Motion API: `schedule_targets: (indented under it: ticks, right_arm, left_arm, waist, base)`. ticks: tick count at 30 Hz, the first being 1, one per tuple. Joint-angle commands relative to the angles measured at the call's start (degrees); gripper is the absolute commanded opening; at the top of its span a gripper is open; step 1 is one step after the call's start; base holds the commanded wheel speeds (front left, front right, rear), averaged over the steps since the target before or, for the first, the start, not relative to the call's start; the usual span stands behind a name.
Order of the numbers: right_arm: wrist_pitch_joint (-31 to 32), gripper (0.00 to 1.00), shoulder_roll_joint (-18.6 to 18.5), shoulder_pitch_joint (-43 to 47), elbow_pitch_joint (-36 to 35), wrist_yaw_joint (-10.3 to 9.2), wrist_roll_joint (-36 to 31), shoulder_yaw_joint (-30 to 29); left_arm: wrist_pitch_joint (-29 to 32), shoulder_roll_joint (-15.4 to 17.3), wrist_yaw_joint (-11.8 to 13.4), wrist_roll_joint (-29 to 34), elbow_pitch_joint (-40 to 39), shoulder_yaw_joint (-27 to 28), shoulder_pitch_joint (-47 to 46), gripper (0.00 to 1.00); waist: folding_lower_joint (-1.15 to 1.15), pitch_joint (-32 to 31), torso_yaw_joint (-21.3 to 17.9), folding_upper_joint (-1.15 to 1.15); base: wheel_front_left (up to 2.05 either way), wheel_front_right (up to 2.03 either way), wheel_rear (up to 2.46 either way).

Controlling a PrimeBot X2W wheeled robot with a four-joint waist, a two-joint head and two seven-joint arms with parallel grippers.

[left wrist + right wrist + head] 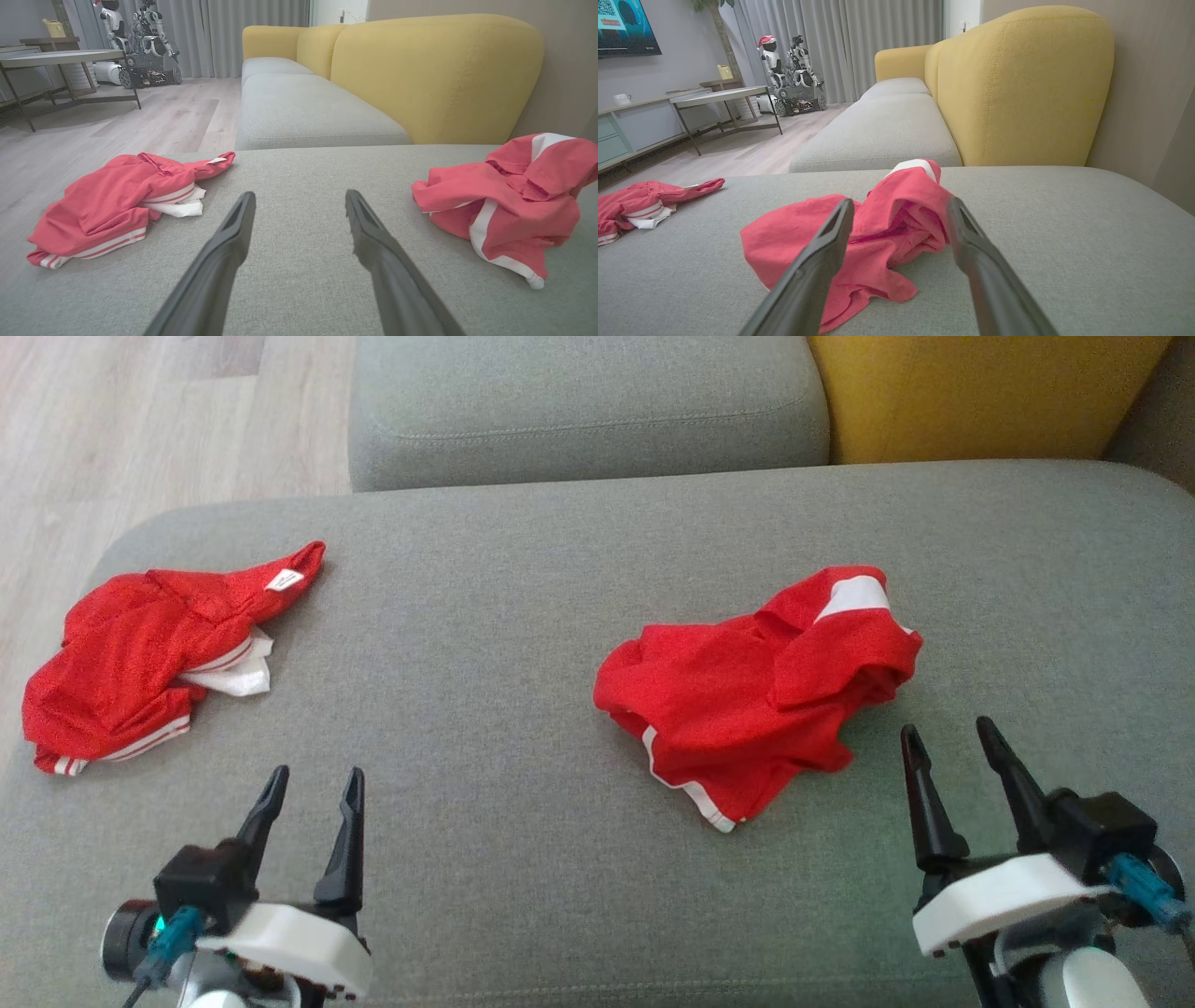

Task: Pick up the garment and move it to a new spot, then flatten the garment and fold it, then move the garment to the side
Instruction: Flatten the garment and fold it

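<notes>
Garment [756,695], red & crumpled, lies mid-right on sofa cushion [523,616], long axis across my view, striped hem corner toward me; left tool [313,775] & right tool [946,728] wide, empty.

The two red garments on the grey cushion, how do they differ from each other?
The left garment lies at the left edge of the cushion; the right garment lies right of centre, close ahead of the right gripper. The left garment shows thin paired white stripes and a small white label; the right garment shows a broad white band. Both are red, crumpled and unheld.
</notes>
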Motion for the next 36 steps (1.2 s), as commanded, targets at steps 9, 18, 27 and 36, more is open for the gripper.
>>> schedule_targets:
  ticks: [9, 18, 27, 36]
  right_arm:
    - [0.5, 1.00, -0.3, -0.8, -2.8, 0.44, 0.3, 0.8]
    - [0.4, 1.00, -0.3, -1.1, -2.5, 0.44, 0.6, 0.8]
    - [1.0, 1.00, -0.3, -1.3, -2.2, 0.44, 0.1, 1.4]
    - [5.5, 1.00, -0.3, -3.5, 3.3, 0.44, -3.3, 9.2]
  left_arm:
    - [0.2, 1.9, 0.8, 0.4, -2.6, 2.0, -2.2, 1.00]
    - [0.4, 2.1, 1.1, 0.1, -2.7, 1.9, -2.2, 1.00]
    - [0.4, 2.3, 1.1, 0.0, -2.5, 1.5, -2.9, 1.00]
    - [0.3, 2.3, 1.1, 0.7, -3.4, 0.9, -5.3, 1.00]
  waist:
    - [0.00, -0.1, 0.1, 0.00]
    - [0.00, 0.1, 0.0, 0.00]
    - [0.00, 0.5, 0.5, 0.00]
    - [0.00, 3.9, 2.2, 0.00]
  base:
    - [0.00, 0.00, 0.00]
    - [0.00, 0.00, 0.00]
    - [0.00, 0.00, 0.00]
    - [0.00, 0.00, 0.00]
